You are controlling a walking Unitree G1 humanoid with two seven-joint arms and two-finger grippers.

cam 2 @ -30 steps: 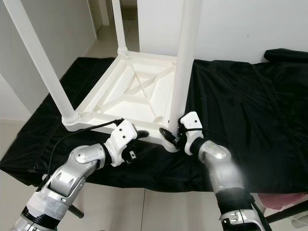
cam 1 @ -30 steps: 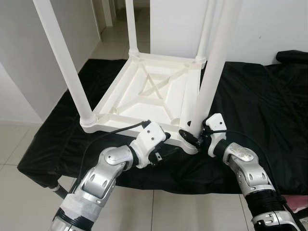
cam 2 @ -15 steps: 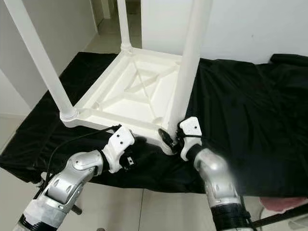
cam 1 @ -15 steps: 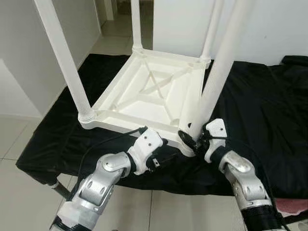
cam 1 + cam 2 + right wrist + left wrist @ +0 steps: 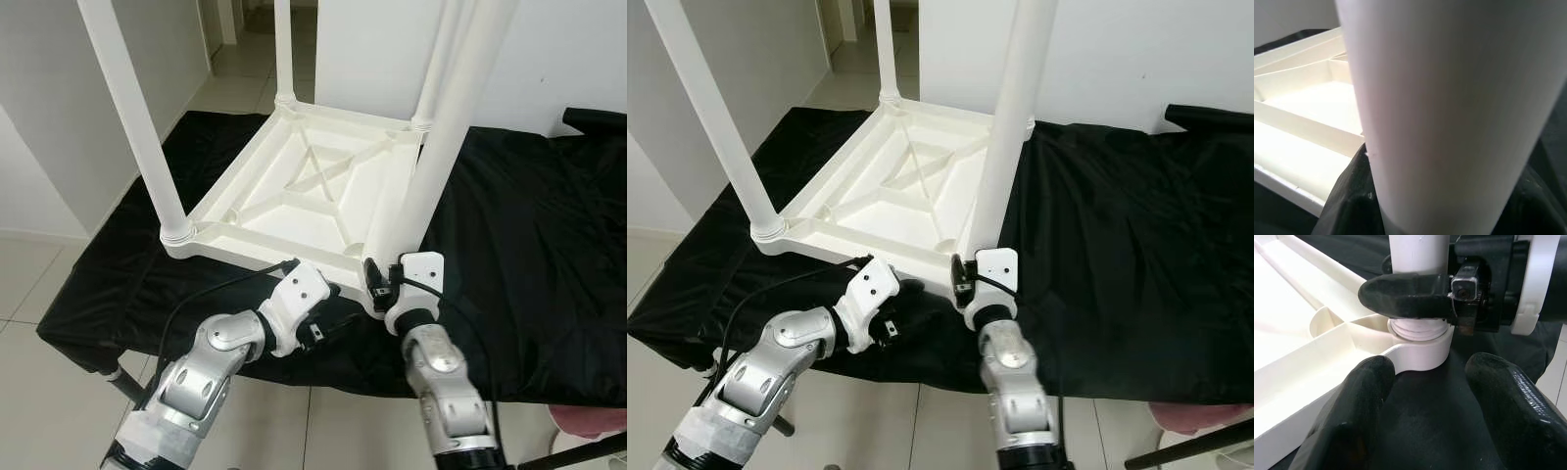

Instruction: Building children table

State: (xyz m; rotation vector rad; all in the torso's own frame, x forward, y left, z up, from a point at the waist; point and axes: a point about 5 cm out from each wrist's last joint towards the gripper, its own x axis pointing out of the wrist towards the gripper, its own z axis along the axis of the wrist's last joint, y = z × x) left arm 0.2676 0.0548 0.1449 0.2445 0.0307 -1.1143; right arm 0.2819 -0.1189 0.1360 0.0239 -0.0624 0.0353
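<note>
Now, table [image 5: 294, 201]: white, upside down on a black cloth [image 5: 529, 225], its ribbed underside facing up, four legs standing up from the corners.
Near leg [image 5: 431, 147]: rises from the corner socket [image 5: 1420, 345] closest to the robot; its threaded base sits in the socket.
Right gripper [image 5: 377, 284]: at the foot of the near leg, closed around it just above the socket; one black finger [image 5: 1405, 296] lies across the leg in the left wrist view.
Left gripper [image 5: 1425, 396]: low over the cloth just beside the same corner, fingers spread apart, holding nothing; one finger [image 5: 1361, 396] lies against the table's rim.
Cloth: covers a low platform on a tiled floor [image 5: 39, 294].
</note>
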